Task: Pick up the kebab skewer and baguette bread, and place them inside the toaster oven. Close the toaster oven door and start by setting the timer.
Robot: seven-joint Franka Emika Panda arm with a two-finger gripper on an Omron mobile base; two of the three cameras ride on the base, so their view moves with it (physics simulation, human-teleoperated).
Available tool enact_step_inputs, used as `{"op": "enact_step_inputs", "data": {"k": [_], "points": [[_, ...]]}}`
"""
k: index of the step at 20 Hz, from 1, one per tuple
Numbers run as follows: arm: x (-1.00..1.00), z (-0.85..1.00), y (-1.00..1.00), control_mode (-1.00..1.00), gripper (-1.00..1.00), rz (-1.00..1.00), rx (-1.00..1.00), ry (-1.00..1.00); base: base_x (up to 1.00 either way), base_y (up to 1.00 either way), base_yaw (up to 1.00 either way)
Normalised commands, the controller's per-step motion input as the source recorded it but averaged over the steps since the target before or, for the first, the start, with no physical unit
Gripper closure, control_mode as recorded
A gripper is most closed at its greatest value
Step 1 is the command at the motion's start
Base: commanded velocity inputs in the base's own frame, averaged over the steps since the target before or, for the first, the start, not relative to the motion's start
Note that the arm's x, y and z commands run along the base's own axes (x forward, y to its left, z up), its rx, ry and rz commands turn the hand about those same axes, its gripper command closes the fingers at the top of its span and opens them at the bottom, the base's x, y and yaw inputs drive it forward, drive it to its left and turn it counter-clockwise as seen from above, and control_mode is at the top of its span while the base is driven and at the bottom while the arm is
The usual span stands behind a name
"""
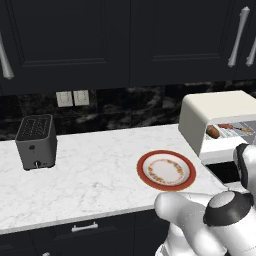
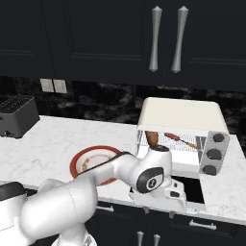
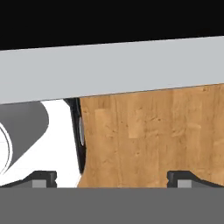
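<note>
The kebab skewer (image 2: 180,138) lies on the wire rack (image 2: 170,142) inside the toaster oven (image 2: 180,129), and the baguette bread (image 2: 153,138) sits just beside it at the left end of that rack (from the left base view the loaf (image 1: 213,132) shows as a brown stub near the oven's front opening). The toaster oven stands toward the right end of the worktop (image 1: 95,175), against the dark stone back wall, with three dark knobs (image 2: 214,153) down its right side. The toaster oven door (image 2: 190,190) is swung down flat, hanging out past the worktop's front edge. The arm's hand is low in front of that door, above the level of its edge. In the hand view the fingers (image 3: 43,178) stand wide apart with nothing between them, a pale bar above and wood floor (image 3: 153,131) beyond. A red-rimmed plate (image 1: 166,170) rests near the front edge, left of the oven. A dark grey slot toaster (image 1: 36,141) sits well apart toward the left end.
</note>
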Motion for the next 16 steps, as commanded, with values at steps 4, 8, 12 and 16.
{"op": "enact_step_inputs", "data": {"k": [4, 8, 12, 16], "points": [[-0.10, -0.30, 0.02, -1.00, -1.00, 0.35, 0.13, -0.03, 0.00, 0.00, 0.00], [0.09, -0.33, 0.01, -1.00, -1.00, 0.08, 0.11, -0.05, 0.00, 0.00, 0.00], [0.15, -0.34, 0.00, -1.00, -1.00, 0.00, 0.07, -0.01, 0.00, 0.00, 0.00], [0.20, -0.38, 0.00, -1.00, -1.00, -0.02, 0.05, 0.00, 0.00, 0.00, 0.00]]}}
